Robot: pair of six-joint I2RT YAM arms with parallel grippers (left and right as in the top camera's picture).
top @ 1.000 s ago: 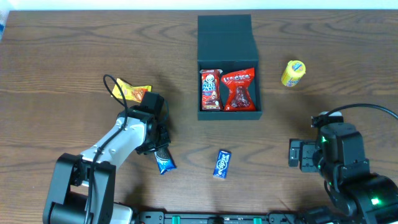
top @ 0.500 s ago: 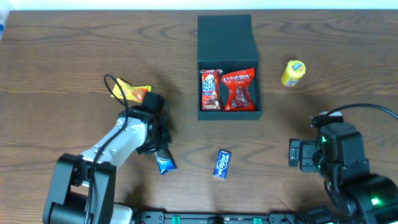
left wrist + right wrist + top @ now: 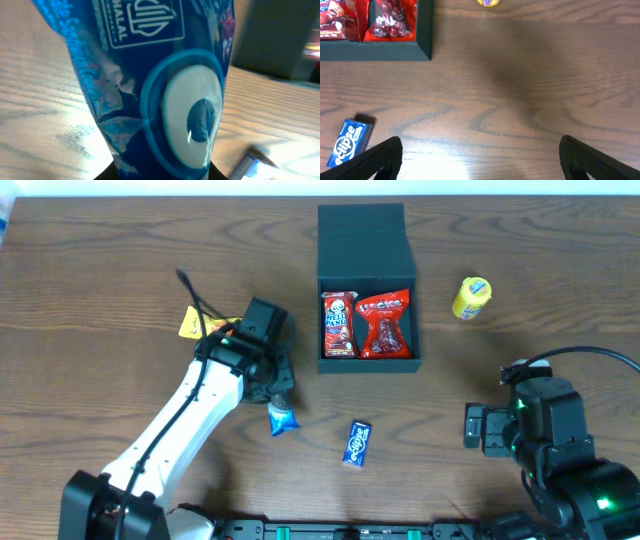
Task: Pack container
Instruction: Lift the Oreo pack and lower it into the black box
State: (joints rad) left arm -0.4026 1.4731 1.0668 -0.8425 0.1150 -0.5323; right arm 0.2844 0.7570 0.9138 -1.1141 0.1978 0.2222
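Centrally, toward the far side of the table (image 3: pixel 120 270), the container (image 3: pixel 365 240) was seen: square, matte, dark teal-black, with its hinged lid laid back flat and open. Two snacks were lodged side by side in its tray, a narrow red packet (image 3: pixel 339 323) at the left and a wider red packet (image 3: pixel 385 325) at the right.

Just left of its near corner, the left arm was stretched out diagonally from the table's near-left edge. The left hand (image 3: pixel 280 402) was clamped on a blue packet (image 3: pixel 283 420), which hung below the fingers and filled the left wrist view.

The right arm was folded at the near right, well apart from the container. The right hand (image 3: pixel 480 142) was spread wide, with only bare table between its fingers.

A blue Eclipse pack (image 3: pixel 357 442) was laid on the table nearer than the container, a yellow snack (image 3: pixel 471 297) to the right of the container, and an orange-yellow packet (image 3: pixel 190 326) beyond the left arm.
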